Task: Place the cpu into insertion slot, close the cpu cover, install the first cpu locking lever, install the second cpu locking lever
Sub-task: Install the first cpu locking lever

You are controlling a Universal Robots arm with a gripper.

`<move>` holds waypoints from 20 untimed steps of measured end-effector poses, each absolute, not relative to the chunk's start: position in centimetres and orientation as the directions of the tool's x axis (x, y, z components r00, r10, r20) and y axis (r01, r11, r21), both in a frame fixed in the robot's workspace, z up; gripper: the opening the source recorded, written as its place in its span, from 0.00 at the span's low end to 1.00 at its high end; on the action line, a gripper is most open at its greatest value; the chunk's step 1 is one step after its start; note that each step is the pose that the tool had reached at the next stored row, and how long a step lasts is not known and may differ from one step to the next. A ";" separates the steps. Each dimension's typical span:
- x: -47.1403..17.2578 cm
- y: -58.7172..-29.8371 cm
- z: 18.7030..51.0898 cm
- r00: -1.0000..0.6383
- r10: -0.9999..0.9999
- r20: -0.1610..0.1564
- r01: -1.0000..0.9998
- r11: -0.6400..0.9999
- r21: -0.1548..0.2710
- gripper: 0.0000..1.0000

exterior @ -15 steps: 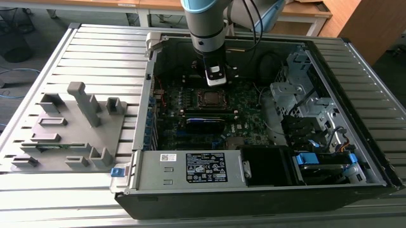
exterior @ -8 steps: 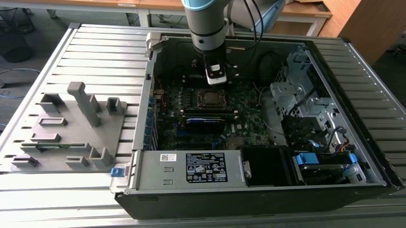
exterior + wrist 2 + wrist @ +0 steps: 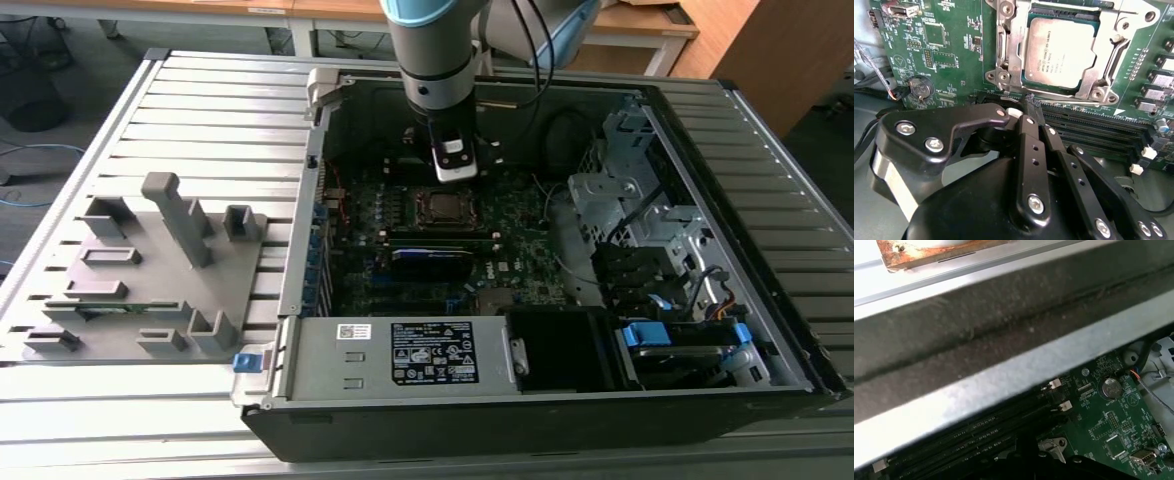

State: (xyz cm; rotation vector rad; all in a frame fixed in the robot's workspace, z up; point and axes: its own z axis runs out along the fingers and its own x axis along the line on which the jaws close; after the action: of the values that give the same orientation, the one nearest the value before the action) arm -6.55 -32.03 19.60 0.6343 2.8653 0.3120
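In the second wrist view the cpu lies flat in the insertion slot, its grey metal top facing up. The silvery cpu cover lies down around it as a frame. A thin metal lever runs along one side of the socket, and I cannot tell whether it is latched. My gripper is shut, its black fingers meeting at a tip just beside the socket's edge, over the memory slots. In the exterior view the gripper hangs just above the insertion slot inside the open computer case.
Long black memory slots run beside the socket, and a coin battery sits on the green board. The power supply fills the case's near side, and a metal drive cage stands on the exterior view's right. A grey fixture tray lies left of the case.
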 end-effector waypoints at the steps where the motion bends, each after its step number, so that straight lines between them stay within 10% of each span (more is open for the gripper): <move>1: -6.5 -32.0 19.6 -0.890 0.434 -0.139 0.393 0.886 0.245 0.11; 20: -6.5 -32.0 19.6 -0.870 0.472 -0.145 0.428 0.867 0.254 0.11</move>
State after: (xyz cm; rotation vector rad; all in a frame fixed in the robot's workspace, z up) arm -6.55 -31.98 19.61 0.6919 2.8378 0.3170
